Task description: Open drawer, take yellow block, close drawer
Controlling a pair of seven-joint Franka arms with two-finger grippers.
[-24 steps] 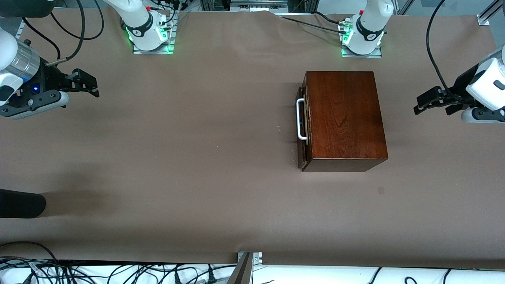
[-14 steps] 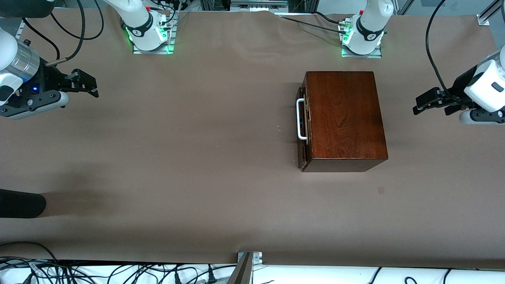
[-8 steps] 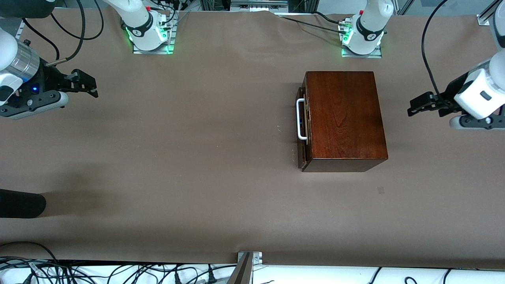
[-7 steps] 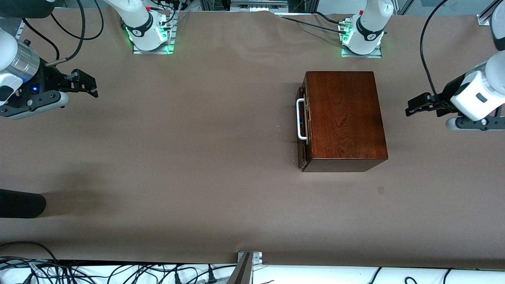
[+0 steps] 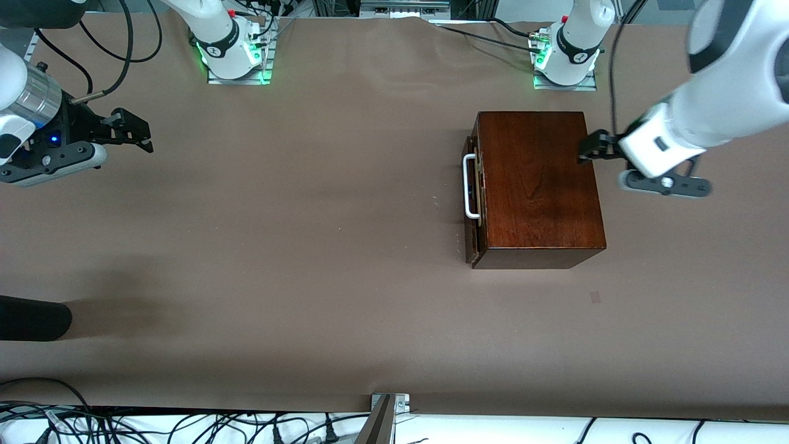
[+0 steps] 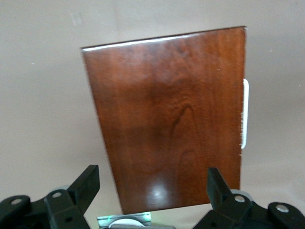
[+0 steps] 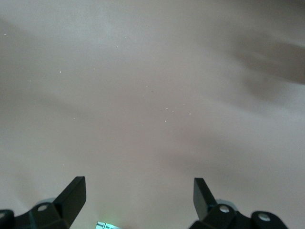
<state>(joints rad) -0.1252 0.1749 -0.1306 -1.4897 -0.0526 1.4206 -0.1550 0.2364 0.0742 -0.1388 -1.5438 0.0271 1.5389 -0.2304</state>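
The dark reddish-brown wooden box [image 5: 537, 185] stands on the table toward the left arm's end. Its drawer [image 5: 472, 197] is almost shut, its dark front a sliver proud of the box, with the white bar handle [image 5: 468, 187] facing the right arm's end. The box also shows in the left wrist view [image 6: 171, 119], with the handle [image 6: 245, 114] at its edge. My left gripper [image 5: 590, 150] is open and empty, over the box's edge away from the handle. My right gripper [image 5: 137, 131] is open and empty, waiting over the table's right-arm end. The yellow block is hidden.
The two arm bases [image 5: 233, 49] [image 5: 567, 58] stand along the table edge farthest from the front camera. A dark rounded object [image 5: 31, 317] lies at the right arm's end, nearer the camera. Brown table cover [image 5: 308, 234] stretches between the box and the right gripper.
My left arm has swung in from the table's end toward the box, and its gripper now hangs over the box's edge. The right arm, box and drawer have not moved.
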